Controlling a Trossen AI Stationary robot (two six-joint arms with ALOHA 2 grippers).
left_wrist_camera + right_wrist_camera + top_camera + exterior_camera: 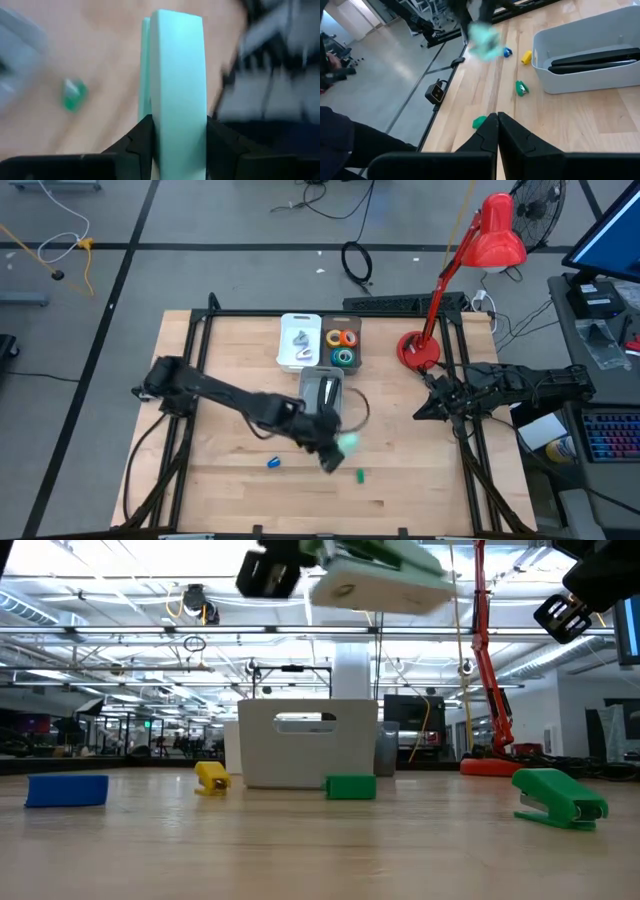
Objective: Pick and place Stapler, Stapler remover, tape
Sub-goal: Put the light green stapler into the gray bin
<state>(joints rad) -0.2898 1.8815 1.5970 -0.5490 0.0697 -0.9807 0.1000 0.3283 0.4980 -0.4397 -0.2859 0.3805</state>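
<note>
Pinching a mint-green stapler [176, 85] across its narrow body, the left gripper [175, 137] has one dark finger [141, 140] pressed on each long side, as the left wrist view shows plainly. The stapler is off the table, carried in the air just in front of the grey bin [322, 393] that already holds a black stapler [328, 392].

It looks rigid and fairly light, a hard plastic shell that will not give under the pads. That smooth shell may be slippery, so the flat flanks near the middle seem the sound place to hold; a grip at one end would probably let it swing. Its hinged top could also spring open if squeezed from above and below.

The low view alone shows the lift, with the stapler [378, 582] clear of the wood, and a second green stapler [560, 798] resting on the table nearer the camera. The high view alone gives the layout: a white tray [299, 342] with a small metallic item, perhaps a remover, and beside it a dark tray [343, 346] holding an orange tape roll [341, 338] and a green tape roll [344, 357]. The right gripper [497, 121] waits near the red lamp [470, 270], fingers shut together, holding nothing.
</note>
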